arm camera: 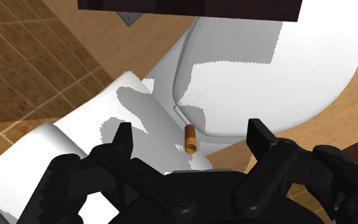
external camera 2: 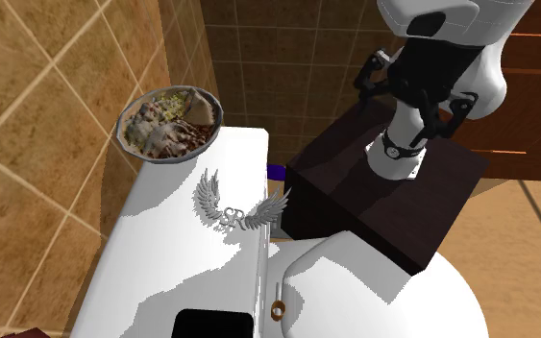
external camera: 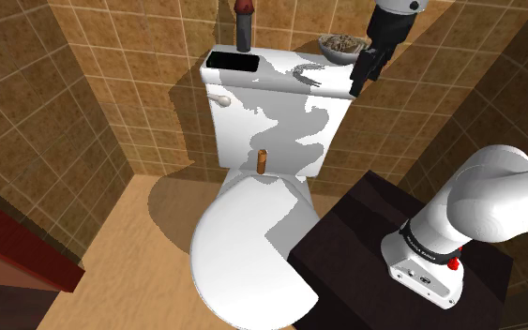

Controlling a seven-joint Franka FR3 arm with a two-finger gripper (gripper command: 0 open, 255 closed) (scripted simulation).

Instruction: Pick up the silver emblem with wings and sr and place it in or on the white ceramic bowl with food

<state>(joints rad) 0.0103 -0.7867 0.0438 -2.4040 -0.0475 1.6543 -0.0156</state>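
The silver winged emblem (external camera 2: pixel 239 204) lies flat on the white toilet tank's lid (external camera 2: pixel 182 259), near its middle. In the shoulder view the emblem (external camera: pixel 309 77) sits just left of the bowl. The bowl of food (external camera 2: pixel 170 123) stands at the tank's end by the tiled wall, and shows as (external camera: pixel 339 45). My black gripper (external camera: pixel 358 80) hangs above the tank's right end, beside the bowl and clear of the emblem. In the wrist view the gripper (arm camera: pixel 190 135) is open, with nothing between its fingers (arm camera: pixel 121 137).
A black rectangle (external camera: pixel 232 62) and a dark bottle-like thing (external camera: pixel 244 23) occupy the tank's other end. A small brown cylinder (external camera: pixel 263 161) stands at the seat hinge above the closed toilet lid (external camera: pixel 252 244). The dark stand (external camera: pixel 384 234) adjoins the toilet. Tiled walls close in behind.
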